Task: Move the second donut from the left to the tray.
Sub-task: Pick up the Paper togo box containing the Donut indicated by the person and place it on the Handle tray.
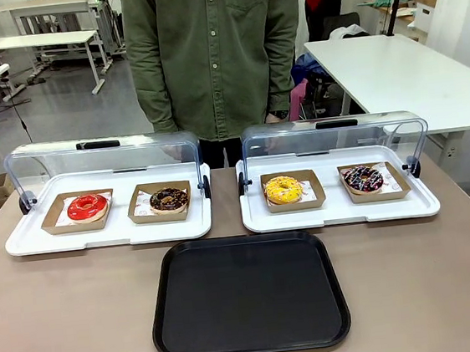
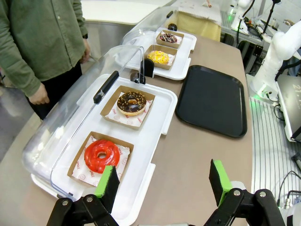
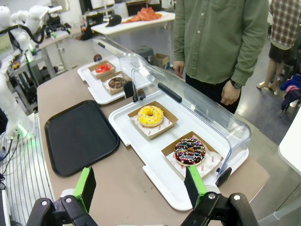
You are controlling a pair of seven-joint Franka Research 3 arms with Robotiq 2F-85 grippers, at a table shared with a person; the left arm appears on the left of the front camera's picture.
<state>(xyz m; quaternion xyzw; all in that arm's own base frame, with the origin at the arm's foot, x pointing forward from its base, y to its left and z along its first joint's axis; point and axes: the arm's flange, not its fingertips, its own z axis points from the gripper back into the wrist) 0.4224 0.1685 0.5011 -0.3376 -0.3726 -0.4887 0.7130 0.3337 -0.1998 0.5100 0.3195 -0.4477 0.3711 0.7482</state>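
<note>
The chocolate-iced donut with light sprinkles (image 1: 169,200) (image 2: 131,102) (image 3: 115,83) lies in its brown cardboard box, on the right half of the left white tray (image 1: 23,242). In front of both white trays, the black tray (image 1: 248,296) (image 2: 211,99) (image 3: 80,136) lies bare at the table's near middle. My left gripper (image 2: 164,181) hangs open above the table's left end, near the red donut's corner of the white tray. My right gripper (image 3: 140,183) is open above the right end. Neither holds anything.
A red-iced donut (image 1: 87,207) shares the left white tray. The right white tray (image 1: 423,203) carries a yellow donut (image 1: 283,189) and a dark pink-drizzled donut (image 1: 362,179). Both clear lids (image 1: 103,156) stand raised at the back. A person in a green shirt (image 1: 214,52) stands behind.
</note>
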